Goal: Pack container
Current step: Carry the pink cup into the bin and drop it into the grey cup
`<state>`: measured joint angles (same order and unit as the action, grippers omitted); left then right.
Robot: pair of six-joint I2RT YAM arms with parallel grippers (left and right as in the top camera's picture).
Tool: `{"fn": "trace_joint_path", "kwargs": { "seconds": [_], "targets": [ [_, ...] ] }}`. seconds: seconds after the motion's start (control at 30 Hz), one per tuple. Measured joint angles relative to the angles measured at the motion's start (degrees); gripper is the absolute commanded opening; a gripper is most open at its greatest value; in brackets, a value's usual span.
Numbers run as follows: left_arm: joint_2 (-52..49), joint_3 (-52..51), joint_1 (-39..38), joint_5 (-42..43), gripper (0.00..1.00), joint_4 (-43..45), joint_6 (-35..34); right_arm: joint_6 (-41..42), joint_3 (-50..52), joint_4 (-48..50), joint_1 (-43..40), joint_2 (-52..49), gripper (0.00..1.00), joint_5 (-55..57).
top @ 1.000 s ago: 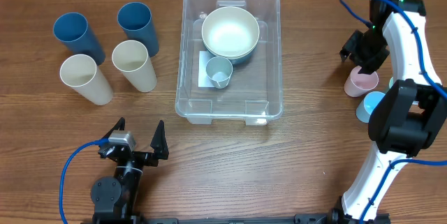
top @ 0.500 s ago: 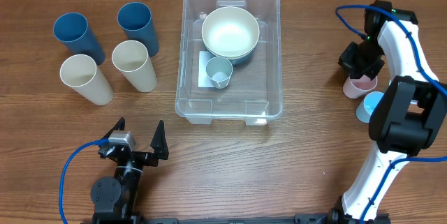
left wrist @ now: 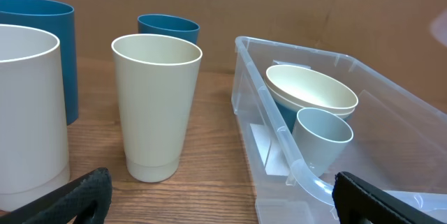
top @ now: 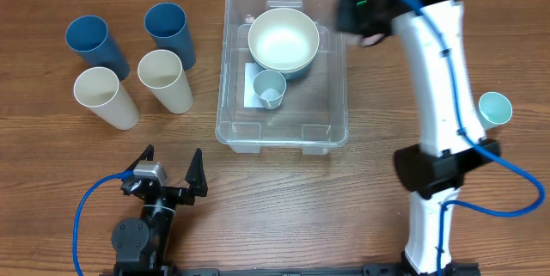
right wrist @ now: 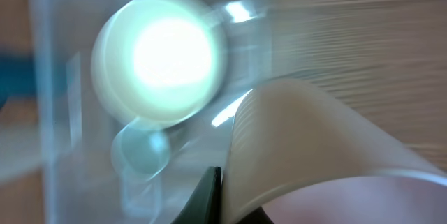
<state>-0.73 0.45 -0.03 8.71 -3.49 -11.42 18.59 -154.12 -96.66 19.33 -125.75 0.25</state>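
From above: container [top: 331, 95] on the table [top: 284, 207] by its far edge, bowl [top: 284, 37] inside, right gripper [top: 368, 28] over its far right corner; left gripper's [top: 170, 181] jaws apart. Left wrist: tumbler [left wrist: 157, 105] beside container. Right wrist, blurred: jaws clamped on pink cup [right wrist: 314, 154].

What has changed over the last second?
The right gripper took hold of the pink cup, lifted it from the right and swung left, to the container's far right corner. The left gripper, the four tall cups, and the bowls and small cup inside stayed put.
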Motion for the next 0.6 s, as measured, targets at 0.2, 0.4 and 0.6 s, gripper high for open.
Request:
{"fn": "trace_joint_path", "kwargs": {
  "seconds": [0.2, 0.4, 0.6],
  "targets": [
    [0.0, 0.0, 0.0, 0.0, 1.0, 0.0, 0.0, -0.4, 0.3, 0.7, 14.2, 0.0, 0.04, 2.1],
    [0.0, 0.0, 0.0, 0.0, 1.0, 0.0, 0.0, -0.6, 9.6, 7.3, 18.4, 0.0, 0.04, 3.0],
    [0.0, 0.0, 0.0, 0.0, 1.0, 0.0, 0.0, -0.6, 21.1, 14.3, 18.8, 0.0, 0.04, 2.5]
  ]
}}
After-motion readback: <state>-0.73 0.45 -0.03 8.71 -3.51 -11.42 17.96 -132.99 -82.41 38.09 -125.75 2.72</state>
